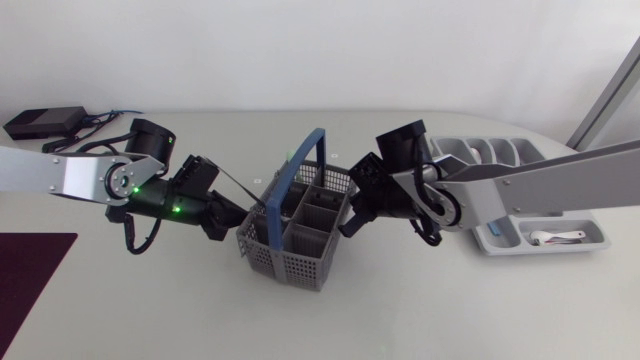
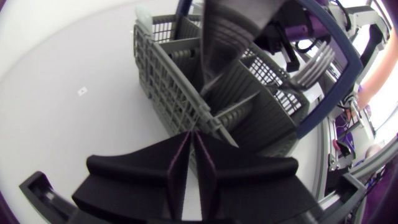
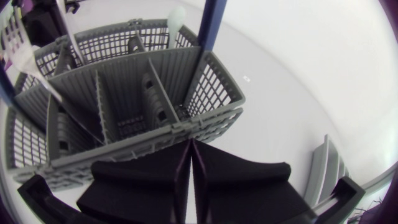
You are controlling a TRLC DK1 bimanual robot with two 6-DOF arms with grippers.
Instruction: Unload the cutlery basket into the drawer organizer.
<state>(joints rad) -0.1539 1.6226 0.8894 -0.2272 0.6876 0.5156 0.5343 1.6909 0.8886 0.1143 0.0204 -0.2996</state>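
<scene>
Nearest the lens in each wrist view are the black fingers. The left gripper (image 2: pixel 191 135) has its two wedges pressed together with only a hairline seam between them, and the right gripper (image 3: pixel 189 142) looks the same, so both are closed and hold nothing. Their tips sit right at opposite outer walls of the grey basket (image 1: pixel 295 265), which stands upright mid-table between the arms; whether they touch the plastic I cannot tell. A long flat blade, a knife (image 2: pixel 227 37) by the look of it, stands in a compartment on the left arm's side. It leans out over the rim, above and ahead of the left fingertips. A pale rounded end, perhaps a spoon (image 3: pixel 177 15), pokes up beside one post of the blue handle (image 1: pixel 305 165), across the basket from the right gripper. The knife should be light, stiff and slick, so I would pinch its flats firmly where it stands clear of the rim and lift along its lean. The basket is light too and would likely slide or tip if nudged. The organizer (image 1: pixel 520 152) lies well apart, under the right arm, with a white spoon (image 1: pixel 556 237) in it.
</scene>
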